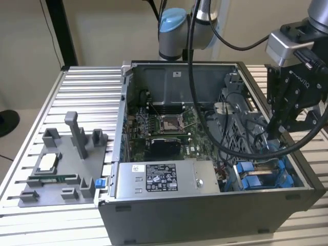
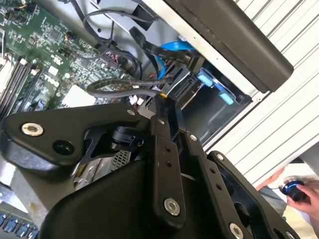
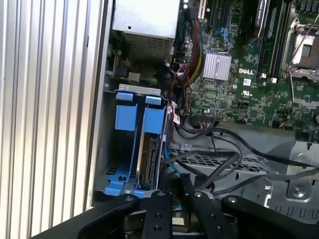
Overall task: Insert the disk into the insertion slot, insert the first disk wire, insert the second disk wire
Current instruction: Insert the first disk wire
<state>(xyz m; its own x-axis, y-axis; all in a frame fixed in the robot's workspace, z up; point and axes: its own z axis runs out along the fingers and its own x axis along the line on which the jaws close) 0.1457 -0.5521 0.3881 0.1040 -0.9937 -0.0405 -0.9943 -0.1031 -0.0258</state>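
The disk (image 3: 148, 154) stands edge-on inside the insertion slot (image 3: 124, 117), held between blue rails at the case's corner. In the exterior view the slot (image 1: 253, 177) lies at the case's front right, with my gripper (image 1: 270, 134) reaching down just behind it among black cables. In the first wrist view my gripper (image 3: 172, 180) sits right at the disk's near end, fingers drawn together. A black braided disk wire (image 2: 124, 87) runs up to the fingertips of my gripper (image 2: 163, 102), which looks shut on its plug. The plug itself is mostly hidden.
The open computer case rests on a slatted metal table (image 1: 87, 87). A grey power-supply box (image 1: 164, 179) and the motherboard (image 1: 164, 128) lie inside. A perforated metal cage (image 3: 279, 184) and loose cables crowd the gripper. A grey parts fixture (image 1: 61, 164) stands at the exterior view's left. A person's hand (image 2: 299, 191) holds a knob.
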